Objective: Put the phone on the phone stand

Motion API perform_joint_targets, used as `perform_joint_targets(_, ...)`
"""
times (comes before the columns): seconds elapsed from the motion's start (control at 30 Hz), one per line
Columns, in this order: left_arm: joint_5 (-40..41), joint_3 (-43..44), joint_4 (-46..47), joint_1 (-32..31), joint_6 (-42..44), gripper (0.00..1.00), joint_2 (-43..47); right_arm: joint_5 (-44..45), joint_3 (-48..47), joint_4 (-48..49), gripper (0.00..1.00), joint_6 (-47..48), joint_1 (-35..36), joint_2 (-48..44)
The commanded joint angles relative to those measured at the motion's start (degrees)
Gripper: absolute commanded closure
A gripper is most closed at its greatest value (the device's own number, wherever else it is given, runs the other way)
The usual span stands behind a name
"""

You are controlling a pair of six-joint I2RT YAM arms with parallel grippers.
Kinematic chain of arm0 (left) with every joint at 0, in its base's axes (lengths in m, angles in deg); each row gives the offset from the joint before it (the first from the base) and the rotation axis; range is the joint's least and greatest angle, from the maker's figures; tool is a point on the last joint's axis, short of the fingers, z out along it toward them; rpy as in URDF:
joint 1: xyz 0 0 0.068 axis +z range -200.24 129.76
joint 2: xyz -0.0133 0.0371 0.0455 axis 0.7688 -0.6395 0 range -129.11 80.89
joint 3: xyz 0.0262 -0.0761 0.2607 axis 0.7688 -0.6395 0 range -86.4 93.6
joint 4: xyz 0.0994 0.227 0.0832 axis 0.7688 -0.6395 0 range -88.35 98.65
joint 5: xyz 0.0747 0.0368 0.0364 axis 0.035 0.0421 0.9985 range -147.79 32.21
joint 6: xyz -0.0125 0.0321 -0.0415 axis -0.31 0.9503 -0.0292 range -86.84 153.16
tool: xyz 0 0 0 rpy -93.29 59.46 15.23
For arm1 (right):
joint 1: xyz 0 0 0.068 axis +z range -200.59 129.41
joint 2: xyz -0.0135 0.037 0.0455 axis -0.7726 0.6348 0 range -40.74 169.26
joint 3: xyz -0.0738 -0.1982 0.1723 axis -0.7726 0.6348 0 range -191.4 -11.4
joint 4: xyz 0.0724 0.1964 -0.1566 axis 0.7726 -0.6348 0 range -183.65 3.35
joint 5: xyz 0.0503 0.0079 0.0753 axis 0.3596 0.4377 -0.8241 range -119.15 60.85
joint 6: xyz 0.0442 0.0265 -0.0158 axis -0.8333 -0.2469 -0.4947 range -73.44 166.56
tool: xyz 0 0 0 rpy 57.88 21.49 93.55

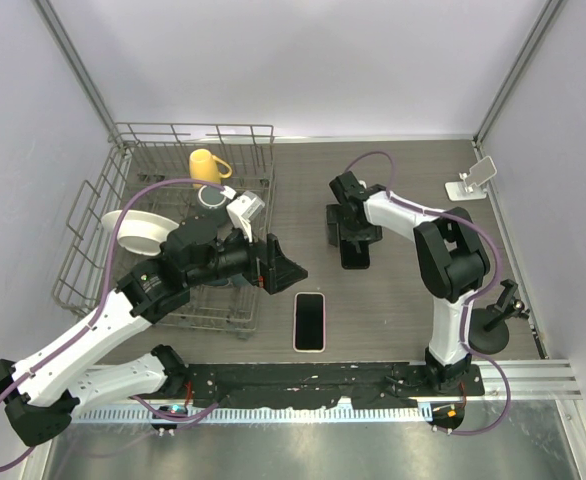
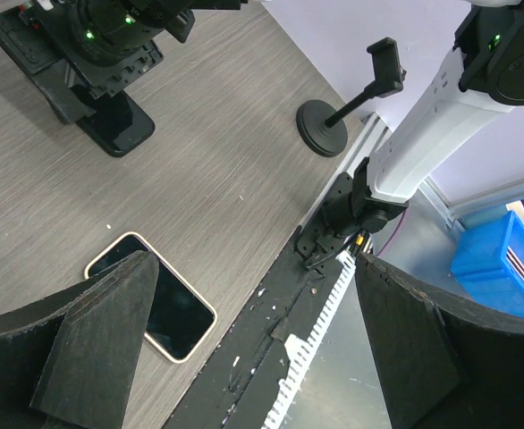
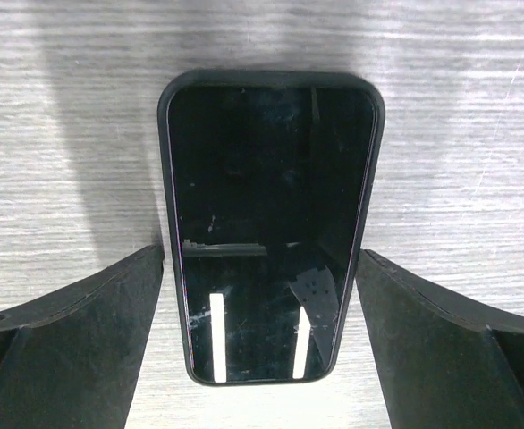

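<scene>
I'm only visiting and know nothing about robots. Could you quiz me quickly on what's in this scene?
1. True or false: the right gripper is open, with a dark phone lying between its fingers.
2. What colour is the mug in the dish rack? A red, B yellow, C blue.
3. Fill in: the white phone stand sits near the table's far ___ corner.

Key: 1 true; 2 B; 3 right.

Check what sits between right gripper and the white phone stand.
Top view: bare tabletop between right gripper and phone stand; only that arm's own forearm crosses above.
</scene>
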Motion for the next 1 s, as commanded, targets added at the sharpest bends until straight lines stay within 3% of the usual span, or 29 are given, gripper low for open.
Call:
perform_joint_targets(0.0,0.22,-0.05,2.54,-0.29,-0.07,0.04,0.2,0.72,-1.83,1.75,0.07,1.35,-0.5,2.47)
perform_joint_targets(0.13,0.75,-0.05,1.92,-0.29,0.11,0.04,0.72,0.36,-0.96,1.84,0.1,0.65,-0.59,2.47)
perform_joint_targets(0.43,0.31,0.38,1.83,-0.21,0.02,0.04,0.55,1.07,2.39,2.54,0.36,-0.49,-0.85,2.65)
perform_joint_targets(0.53,0.22,0.47,2.01,-0.21,-0.16,0.04,0.55,1.5,2.65,3.16,0.56,0.21,-0.77,2.39)
perform_joint_targets(0.57,0.4,0.47,2.01,-0.21,-0.16,0.04,0.46,1.42,3.0,4.55,0.68,0.73,-0.77,1.95)
perform_joint_targets(0.63,0.57,0.74,1.92,-0.29,-0.16,0.04,0.37,1.16,3.62,6.4,0.78,2.75,-0.77,-0.15)
perform_joint_targets(0.67,0.66,1.0,1.92,-0.21,-0.16,0.04,0.2,1.33,4.31,8.24,0.94,3.37,-0.77,-1.29)
perform_joint_targets(0.7,0.75,1.17,2.01,-0.21,-0.07,0.04,0.02,1.33,4.58,9.13,0.99,4.94,-0.77,-2.35)
perform_joint_targets(0.97,7.07,5.12,-3.53,-0.21,5.38,0.03,-2.0,-0.43,15.54,24.84,0.99,11.02,-0.15,-19.29)
